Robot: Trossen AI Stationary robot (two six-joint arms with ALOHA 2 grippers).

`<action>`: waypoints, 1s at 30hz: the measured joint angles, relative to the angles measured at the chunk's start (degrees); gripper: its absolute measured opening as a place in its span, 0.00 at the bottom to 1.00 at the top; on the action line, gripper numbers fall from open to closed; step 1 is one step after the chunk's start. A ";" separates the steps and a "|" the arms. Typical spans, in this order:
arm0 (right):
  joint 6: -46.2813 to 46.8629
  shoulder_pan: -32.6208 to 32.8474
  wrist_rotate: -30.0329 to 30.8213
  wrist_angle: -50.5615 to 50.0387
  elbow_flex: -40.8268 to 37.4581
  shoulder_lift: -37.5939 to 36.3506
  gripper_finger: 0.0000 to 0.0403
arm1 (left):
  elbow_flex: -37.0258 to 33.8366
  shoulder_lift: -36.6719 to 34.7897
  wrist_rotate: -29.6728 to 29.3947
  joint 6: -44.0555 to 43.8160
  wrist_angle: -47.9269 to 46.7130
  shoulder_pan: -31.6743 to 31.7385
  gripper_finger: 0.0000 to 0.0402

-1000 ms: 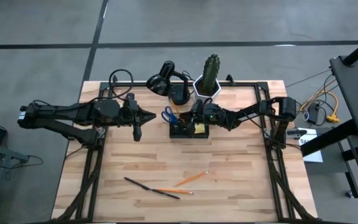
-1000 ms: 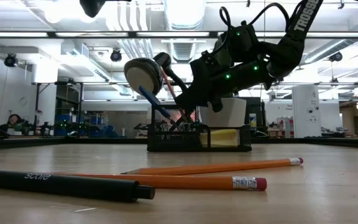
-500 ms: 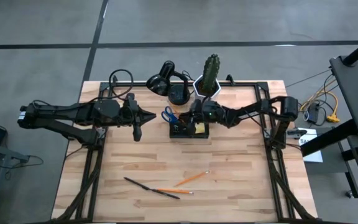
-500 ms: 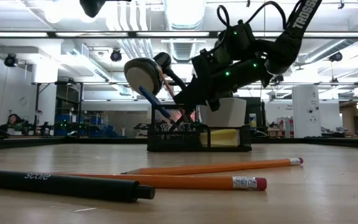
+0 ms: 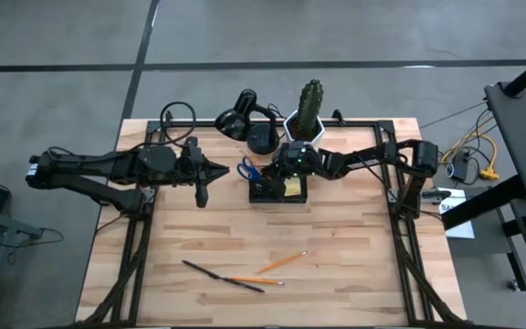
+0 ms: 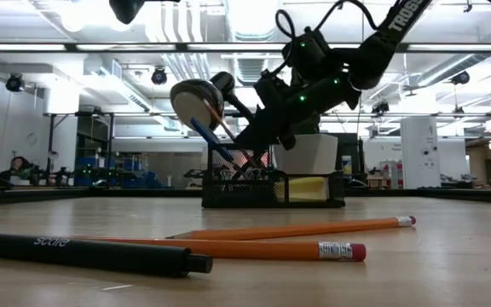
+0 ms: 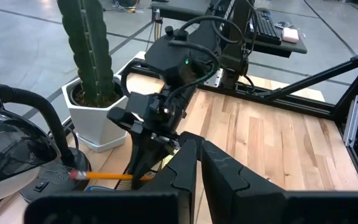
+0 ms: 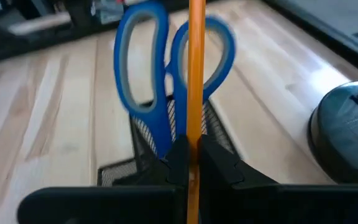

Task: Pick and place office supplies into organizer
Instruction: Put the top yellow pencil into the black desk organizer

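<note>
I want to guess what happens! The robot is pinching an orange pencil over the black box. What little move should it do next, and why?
Probably lower the pencil a little further into the organizer, then let go. The right gripper is shut on the pencil, right above the mesh compartment beside the blue scissors, so it looks lined up but not yet released. The left gripper waits off to the side.

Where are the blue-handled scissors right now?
High view: the scissors stand in the organizer, on its left side, beside the lamp at the table's far middle.
</note>
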 joint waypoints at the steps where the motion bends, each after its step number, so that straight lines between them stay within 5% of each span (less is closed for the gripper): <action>1: -0.57 0.04 -0.04 -1.76 0.53 0.00 0.03 | 0.00 0.00 0.00 0.00 0.00 0.00 0.02; 30: 1.04 -0.81 0.69 -3.43 1.13 -0.02 0.03 | 0.00 0.00 0.00 0.02 0.00 0.00 0.02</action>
